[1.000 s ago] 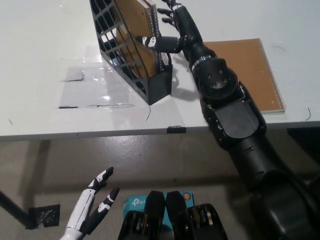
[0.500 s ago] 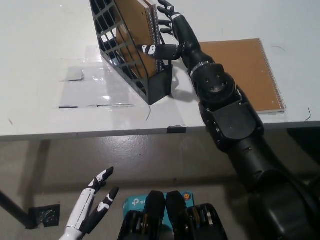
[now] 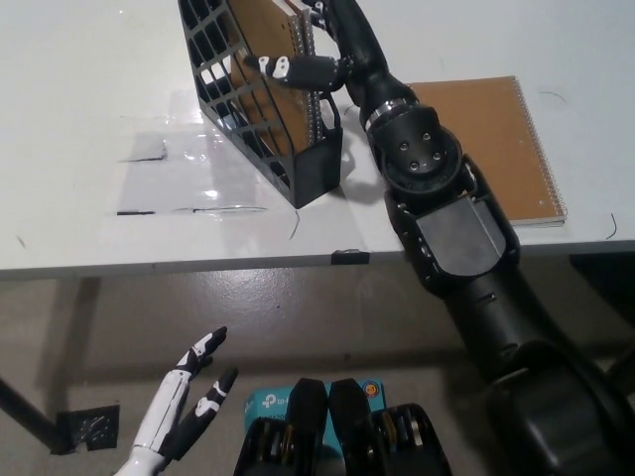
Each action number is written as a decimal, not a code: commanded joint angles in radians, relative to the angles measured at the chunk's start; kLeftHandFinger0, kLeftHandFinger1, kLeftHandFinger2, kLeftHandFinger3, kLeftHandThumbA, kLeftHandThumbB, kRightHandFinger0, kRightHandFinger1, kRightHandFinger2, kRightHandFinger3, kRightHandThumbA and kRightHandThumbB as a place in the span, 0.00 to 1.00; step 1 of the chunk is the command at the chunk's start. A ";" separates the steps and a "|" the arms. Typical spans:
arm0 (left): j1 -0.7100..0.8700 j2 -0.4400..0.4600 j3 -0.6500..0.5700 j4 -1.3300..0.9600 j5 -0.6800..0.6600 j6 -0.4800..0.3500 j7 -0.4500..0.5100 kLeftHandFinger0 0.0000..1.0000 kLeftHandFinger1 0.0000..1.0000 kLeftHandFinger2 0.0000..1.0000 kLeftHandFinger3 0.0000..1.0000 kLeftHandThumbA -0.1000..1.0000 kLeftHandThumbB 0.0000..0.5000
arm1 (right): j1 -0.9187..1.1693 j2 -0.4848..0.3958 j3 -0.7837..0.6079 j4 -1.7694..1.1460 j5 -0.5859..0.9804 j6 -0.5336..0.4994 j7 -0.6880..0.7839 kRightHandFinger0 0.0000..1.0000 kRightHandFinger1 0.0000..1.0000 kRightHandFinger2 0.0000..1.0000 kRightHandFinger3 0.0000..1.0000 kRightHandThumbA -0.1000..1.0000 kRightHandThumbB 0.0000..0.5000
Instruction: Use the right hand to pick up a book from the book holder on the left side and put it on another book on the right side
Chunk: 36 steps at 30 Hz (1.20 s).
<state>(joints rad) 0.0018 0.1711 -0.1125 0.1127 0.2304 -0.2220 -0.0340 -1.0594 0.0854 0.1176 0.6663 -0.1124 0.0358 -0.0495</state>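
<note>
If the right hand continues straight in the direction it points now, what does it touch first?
Most likely the spiral-bound book standing in the black book holder: the right hand already reaches across its spiral edge. Actual contact is unclear.

1. White table (image 3: pixel 89 129), edge running across mid-frame.
2. Black mesh book holder (image 3: pixel 260 109) standing left-centre on it.
3. Brown spiral notebk (image 3: pixel 496 139) lying flat at right, well apart from holder.

The glossy black right arm (image 3: pixel 456 238) is built of blocky moulded shells, with a round joint cap showing small screws — its black right hand (image 3: pixel 332 45) has white-tipped fingers (image 3: pixel 283 65). The slim left hand (image 3: pixel 174 412) is white with black segments.
</note>
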 commanded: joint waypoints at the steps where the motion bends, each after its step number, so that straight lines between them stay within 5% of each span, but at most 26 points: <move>1: -0.016 0.021 -0.005 -0.012 0.011 -0.042 -0.008 1.00 1.00 0.93 0.91 0.87 0.31 | -0.038 0.013 0.011 -0.041 -0.019 0.006 0.001 0.83 0.87 0.97 1.00 0.92 0.66; 15: -0.015 0.017 -0.001 -0.020 -0.001 -0.014 -0.014 1.00 1.00 0.93 0.91 0.88 0.33 | -0.070 0.015 -0.017 0.156 0.014 -0.062 -0.006 0.83 0.85 0.95 1.00 0.90 0.69; 19: -0.016 0.016 -0.002 -0.018 -0.003 -0.011 -0.016 1.00 1.00 0.94 0.91 0.90 0.37 | -0.116 0.012 -0.023 0.285 0.014 -0.092 -0.014 0.74 0.74 0.85 1.00 0.88 0.71; 20: -0.016 0.018 -0.004 -0.020 0.006 -0.005 -0.015 1.00 1.00 0.94 0.91 0.92 0.38 | -0.141 0.012 -0.020 0.339 0.004 -0.079 -0.030 0.59 0.60 0.71 0.98 0.82 0.63; 21: -0.014 0.015 -0.007 -0.019 0.010 -0.006 -0.014 1.00 1.00 0.95 0.91 0.92 0.38 | -0.143 0.010 -0.018 0.345 0.000 -0.073 -0.033 0.49 0.55 0.69 0.93 0.75 0.62; 22: -0.014 0.015 -0.009 -0.022 0.012 0.002 -0.015 1.00 1.00 0.95 0.92 0.93 0.39 | -0.169 0.018 -0.030 0.396 0.006 -0.057 -0.060 0.08 0.19 0.35 0.56 0.40 0.41; 23: -0.011 0.015 -0.008 -0.025 0.011 0.000 -0.015 1.00 1.00 0.95 0.92 0.93 0.39 | -0.180 0.021 -0.023 0.428 -0.010 -0.072 -0.095 0.00 0.07 0.31 0.42 0.02 0.32; 24: -0.011 0.017 -0.010 -0.026 0.023 -0.003 -0.010 1.00 1.00 0.96 0.92 0.93 0.37 | -0.191 0.026 -0.024 0.456 -0.015 -0.095 -0.126 0.00 0.06 0.36 0.38 0.00 0.33; 25: -0.016 0.017 -0.010 -0.030 0.021 0.004 -0.012 1.00 1.00 0.96 0.92 0.93 0.37 | -0.201 0.026 -0.027 0.472 -0.011 -0.114 -0.130 0.00 0.16 0.57 0.49 0.00 0.27; 27: -0.033 0.017 -0.009 -0.022 0.015 0.002 -0.013 1.00 1.00 0.95 0.92 0.93 0.38 | -0.221 0.030 -0.031 0.484 -0.008 -0.136 -0.148 0.00 0.33 0.70 0.70 0.00 0.23; 36: -0.045 0.026 -0.014 -0.023 0.014 -0.004 -0.021 1.00 1.00 0.94 0.91 0.94 0.39 | -0.220 0.037 -0.043 0.444 0.000 -0.170 -0.168 0.02 0.46 0.81 0.84 0.00 0.22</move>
<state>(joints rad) -0.0289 0.1726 -0.1199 0.1120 0.2331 -0.2097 -0.0343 -1.2161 0.1109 0.0849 1.1477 -0.1109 -0.0689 -0.1763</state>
